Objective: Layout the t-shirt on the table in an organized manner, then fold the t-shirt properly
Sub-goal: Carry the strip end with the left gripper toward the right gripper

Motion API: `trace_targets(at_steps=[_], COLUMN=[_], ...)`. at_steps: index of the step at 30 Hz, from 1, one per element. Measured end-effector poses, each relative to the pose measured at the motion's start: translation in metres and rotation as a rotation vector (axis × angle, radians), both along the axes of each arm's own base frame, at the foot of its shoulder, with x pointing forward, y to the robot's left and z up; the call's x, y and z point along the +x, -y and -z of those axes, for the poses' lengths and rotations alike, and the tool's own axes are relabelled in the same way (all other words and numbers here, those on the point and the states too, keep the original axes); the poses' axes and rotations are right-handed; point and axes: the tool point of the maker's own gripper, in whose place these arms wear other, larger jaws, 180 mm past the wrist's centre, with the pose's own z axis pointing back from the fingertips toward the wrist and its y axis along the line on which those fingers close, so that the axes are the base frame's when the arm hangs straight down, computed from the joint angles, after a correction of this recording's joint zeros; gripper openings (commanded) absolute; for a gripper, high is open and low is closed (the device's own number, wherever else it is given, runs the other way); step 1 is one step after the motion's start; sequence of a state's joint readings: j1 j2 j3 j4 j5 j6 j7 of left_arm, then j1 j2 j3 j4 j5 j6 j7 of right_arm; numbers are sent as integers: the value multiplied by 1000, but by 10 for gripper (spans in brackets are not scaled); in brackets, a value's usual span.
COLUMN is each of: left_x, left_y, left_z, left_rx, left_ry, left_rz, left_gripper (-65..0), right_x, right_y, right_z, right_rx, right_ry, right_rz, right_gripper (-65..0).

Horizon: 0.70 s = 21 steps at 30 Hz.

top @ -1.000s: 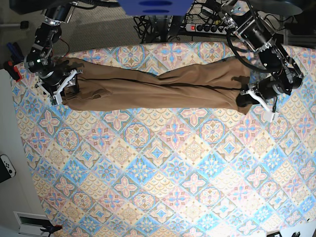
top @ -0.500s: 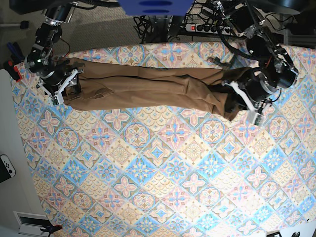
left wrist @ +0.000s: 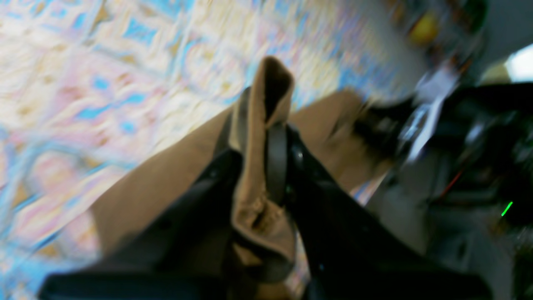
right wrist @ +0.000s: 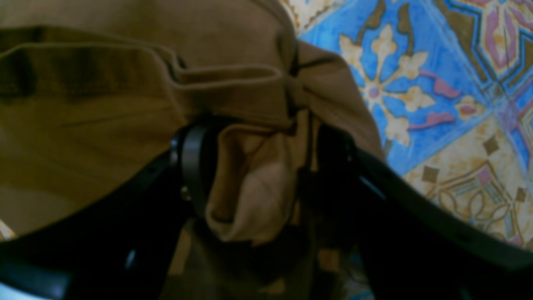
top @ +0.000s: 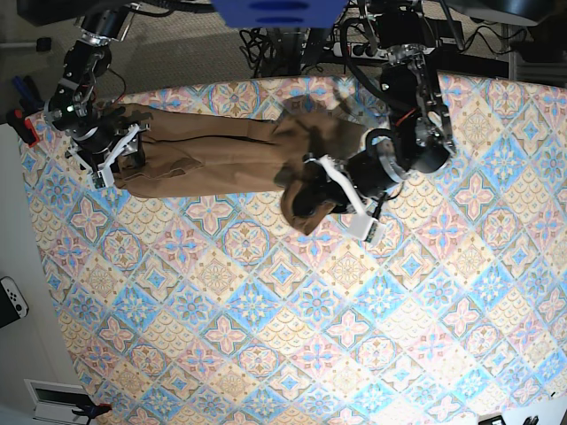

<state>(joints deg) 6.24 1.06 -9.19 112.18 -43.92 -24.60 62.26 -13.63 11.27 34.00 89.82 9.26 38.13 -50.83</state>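
- My left hand (top: 310, 202) is pinched tight on one end of the t-shirt (top: 213, 150); in the left wrist view a doubled edge of tan cloth stands up between the two black fingers (left wrist: 277, 162).
- I judge I hold that end lifted and over the middle of the cloth so it can come down on the other half and shorten the long folded strip.
- My right hand (top: 111, 158) stands at the opposite end, by the edge of the tabletop (top: 292, 319). Its fingers are part way apart with a thick bunch of cloth between them, touching both in the right wrist view, so I take it as a looser hold that pins this end in place.
- The t-shirt lies as a narrow band along the far side of the tabletop, flat from my right hand to about the middle, then humped and crumpled where my left hand carries it.
- The left wrist view is blurred, so I cannot tell how many layers are in the pinch.
- The tabletop wears a patterned cover of blue, pink and cream tiles, and most of it is bare of cloth.
- Beyond the far edge I see dark floor, tangled cables (top: 279, 40) and a power strip (top: 368, 49).
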Motion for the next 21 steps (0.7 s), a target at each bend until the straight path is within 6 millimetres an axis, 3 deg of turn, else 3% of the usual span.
trace_targets(at_steps=[7, 10, 15, 21], left_x=[-1, 5, 4, 3], left_y=[43, 55, 97, 116], left_z=[36, 34, 38, 40], left_rx=[-39, -83, -118, -159], left_ry=[-123, -94, -94, -76], left_rz=[104, 91, 186, 194], left_gripper=[-650, -650, -650, -650], right_x=[0, 0, 0, 0], right_y=[0, 0, 0, 0], right_z=[0, 0, 0, 0], right_rx=[1, 1, 1, 1], right_ry=[0, 0, 0, 0], right_rz=[0, 0, 0, 0], right_gripper=[-312, -312, -312, -312])
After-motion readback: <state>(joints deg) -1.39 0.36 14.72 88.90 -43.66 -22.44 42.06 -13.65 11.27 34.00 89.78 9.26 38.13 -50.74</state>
